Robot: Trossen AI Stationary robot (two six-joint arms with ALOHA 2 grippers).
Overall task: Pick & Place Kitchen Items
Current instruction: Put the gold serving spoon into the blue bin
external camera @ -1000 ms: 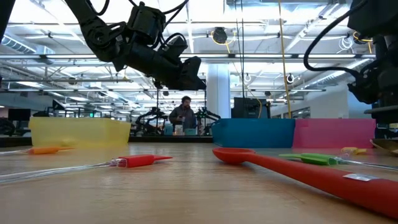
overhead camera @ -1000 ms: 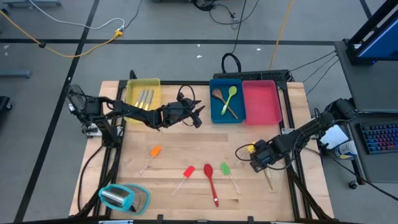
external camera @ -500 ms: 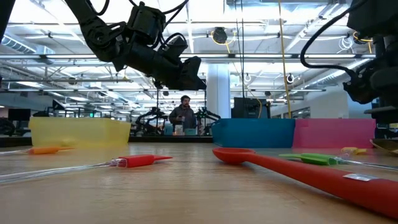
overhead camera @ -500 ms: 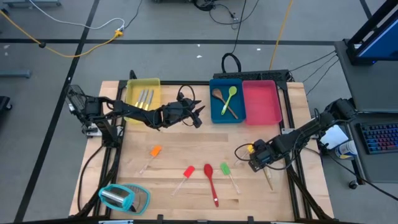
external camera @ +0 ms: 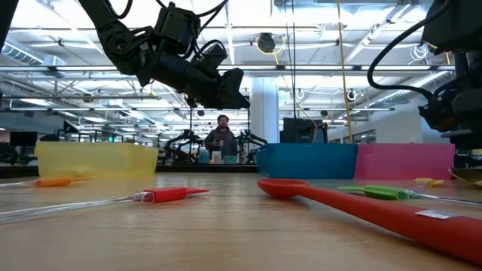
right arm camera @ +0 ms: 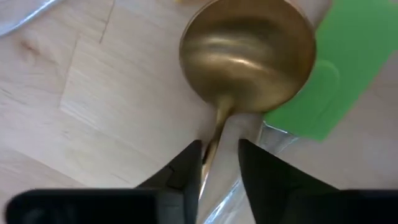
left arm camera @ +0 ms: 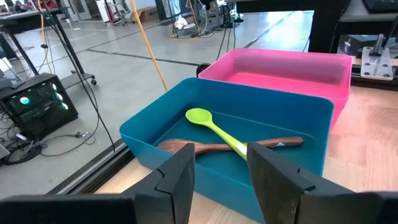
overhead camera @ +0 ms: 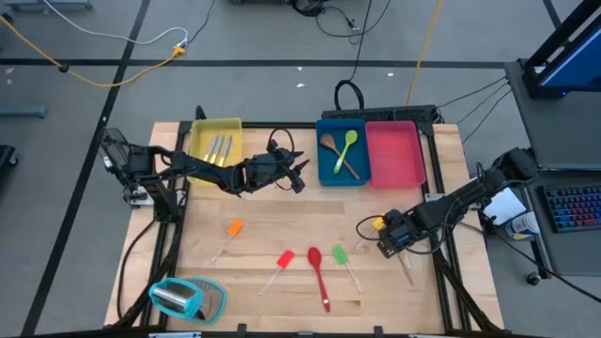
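Note:
A gold spoon (right arm camera: pixel 247 53) lies on the table near its right edge, bowl up, with a green spatula head (right arm camera: pixel 323 81) beside it. My right gripper (right arm camera: pixel 219 146) points down over the spoon's neck, open by a narrow gap, one finger on each side. In the high view only the spoon's handle end (overhead camera: pixel 406 272) shows below that gripper (overhead camera: pixel 396 246). My left gripper (overhead camera: pixel 299 175) hangs open and empty above the table, between the yellow tray (overhead camera: pixel 202 131) and the blue tray (overhead camera: pixel 324 174). My right gripper comes from above, pointing down, its fingers across the gold spoon's neck (right arm camera: pixel 214 134), just behind the bowl. One finger (right arm camera: pixel 194 155) lies right against the neck, while the other finger (right arm camera: pixel 249 155) stands a little apart from it. The spoon rests flat on the table.
On the table's middle and near part lie an orange spatula (overhead camera: pixel 234 228), a red spatula (overhead camera: pixel 285 259), a red spoon (overhead camera: pixel 317 268), a green spatula (overhead camera: pixel 340 253) and a yellow one (overhead camera: pixel 379 223). The blue tray holds a green spoon (left arm camera: pixel 211 124) and a wooden one (left arm camera: pixel 186 147). The pink tray (overhead camera: pixel 394 160) stands right of it.
My right gripper has sunk a little toward the table over the gold spoon, still pointing down.

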